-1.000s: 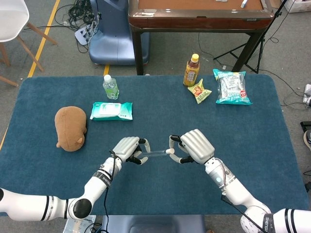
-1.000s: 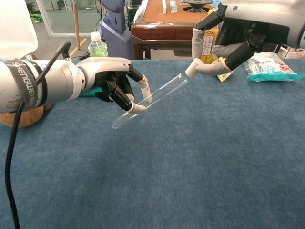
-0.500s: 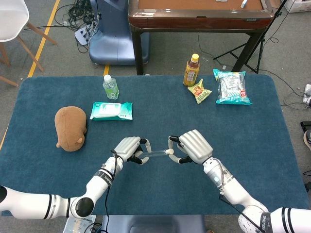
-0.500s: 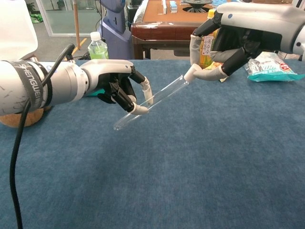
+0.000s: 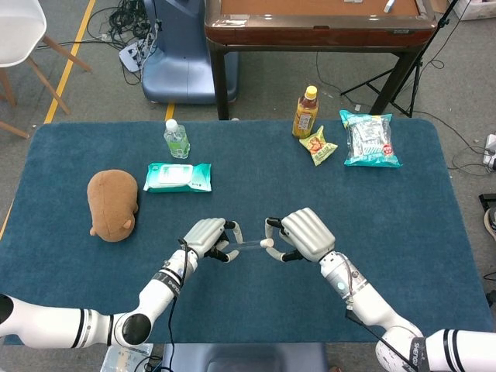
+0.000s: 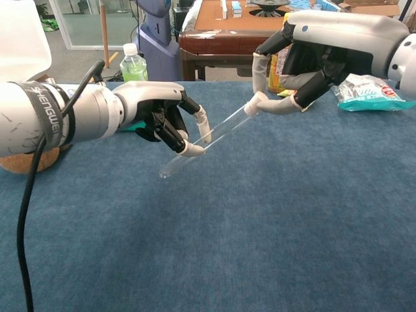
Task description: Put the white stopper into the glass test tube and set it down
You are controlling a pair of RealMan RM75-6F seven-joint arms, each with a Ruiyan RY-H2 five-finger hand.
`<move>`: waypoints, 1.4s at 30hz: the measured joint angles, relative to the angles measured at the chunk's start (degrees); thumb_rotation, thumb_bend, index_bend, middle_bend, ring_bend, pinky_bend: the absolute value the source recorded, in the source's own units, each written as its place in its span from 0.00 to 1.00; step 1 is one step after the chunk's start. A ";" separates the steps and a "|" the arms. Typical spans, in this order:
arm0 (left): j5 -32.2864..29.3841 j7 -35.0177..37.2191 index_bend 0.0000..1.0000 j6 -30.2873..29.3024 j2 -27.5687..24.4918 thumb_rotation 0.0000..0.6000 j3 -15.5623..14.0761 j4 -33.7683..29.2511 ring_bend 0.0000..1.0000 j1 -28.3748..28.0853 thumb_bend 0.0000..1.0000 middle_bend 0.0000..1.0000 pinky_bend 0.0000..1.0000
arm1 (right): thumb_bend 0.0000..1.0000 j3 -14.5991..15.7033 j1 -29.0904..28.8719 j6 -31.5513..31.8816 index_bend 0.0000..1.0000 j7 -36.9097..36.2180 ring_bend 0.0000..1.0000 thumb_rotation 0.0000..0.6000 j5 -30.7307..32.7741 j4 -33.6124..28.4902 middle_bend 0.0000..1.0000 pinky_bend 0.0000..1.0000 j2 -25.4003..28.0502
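1. Readable writing first: the left arm (image 6: 45, 120) has a black band with white letters, roughly "SHENGWEI" as far as I can make out in the chest view. The yellow bottle (image 5: 306, 112) has a label with print on it, way too small to read. Same story with the snack bag (image 5: 370, 139) and the small orange packet (image 5: 318, 146).
2. The left hand (image 6: 159, 117) holds the glass tube (image 6: 205, 141) pinched between thumb and fingers (image 6: 202, 123), around the tube's lower half. The other fingers are curled in under the palm.
3. The tube is up off the desk (image 6: 260, 227), tilted, closed end down toward the camera in the chest view, open end up toward the right hand (image 6: 305, 62).
4. The right hand has its fingers pinched narrow on the white stopper (image 6: 251, 107), which sits right at the mouth of the tube. Can't tell whether it's actually seated inside or just touching the rim.
5. From the head view both hands sit knuckles-up near the front middle of the desk, facing each other with the tube bridging the gap between them.
6. Further back on the blue desk: a brown plush toy (image 5: 112, 204), a pack of wipes (image 5: 177, 177), a green-labelled water bottle (image 5: 176, 139).
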State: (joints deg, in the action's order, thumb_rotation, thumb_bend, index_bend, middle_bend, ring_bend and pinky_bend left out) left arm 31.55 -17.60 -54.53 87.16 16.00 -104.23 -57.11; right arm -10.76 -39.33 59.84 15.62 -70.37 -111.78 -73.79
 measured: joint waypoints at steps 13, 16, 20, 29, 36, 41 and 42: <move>-0.50 0.34 0.57 0.08 -0.39 1.00 -0.36 0.06 1.00 -0.43 0.32 1.00 1.00 | 0.38 0.39 -0.68 -0.41 0.60 1.31 1.00 1.00 1.10 0.95 1.00 1.00 -0.95; -0.46 0.29 0.57 0.04 -0.40 1.00 -0.50 0.07 1.00 -0.55 0.32 1.00 1.00 | 0.38 0.43 -0.84 -0.41 0.60 1.68 1.00 1.00 1.28 1.10 1.00 1.00 -1.25; -0.47 0.34 0.57 -0.09 -0.51 1.00 -0.67 0.04 1.00 -0.55 0.32 1.00 1.00 | 0.38 0.51 -0.93 -0.29 0.60 2.17 1.00 1.00 1.59 1.20 1.00 1.00 -1.43; -0.09 0.57 0.57 -0.29 -0.94 1.00 -1.05 -0.25 1.00 -0.37 0.32 1.00 1.00 | 0.38 0.86 -1.24 -0.25 0.56 3.93 1.00 1.00 2.12 1.07 1.00 1.00 -1.33; 0.37 0.65 0.57 -0.55 -1.15 1.00 -1.38 -0.25 1.00 -0.15 0.32 1.00 1.00 | 0.32 0.98 -1.64 -0.56 0.27 4.42 1.00 1.00 2.49 1.22 1.00 1.00 -1.54; 0.69 0.93 0.57 -0.70 -1.33 1.00 -1.45 -0.21 1.00 0.10 0.32 1.00 1.00 | 0.22 0.94 -1.85 -0.53 0.19 4.34 1.00 1.00 2.33 1.46 1.00 1.00 -1.90; 0.76 0.95 0.57 -0.74 -1.36 1.00 -1.47 -0.16 1.00 0.14 0.32 1.00 1.00 | 0.20 0.92 -1.86 -0.49 0.18 4.28 1.00 1.00 2.26 1.44 1.00 1.00 -1.91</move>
State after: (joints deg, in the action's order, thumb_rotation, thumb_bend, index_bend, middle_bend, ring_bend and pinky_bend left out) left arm 32.31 -16.65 -55.27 85.80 14.53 -104.39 -56.97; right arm -9.84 -41.19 59.34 19.90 -68.11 -110.34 -75.70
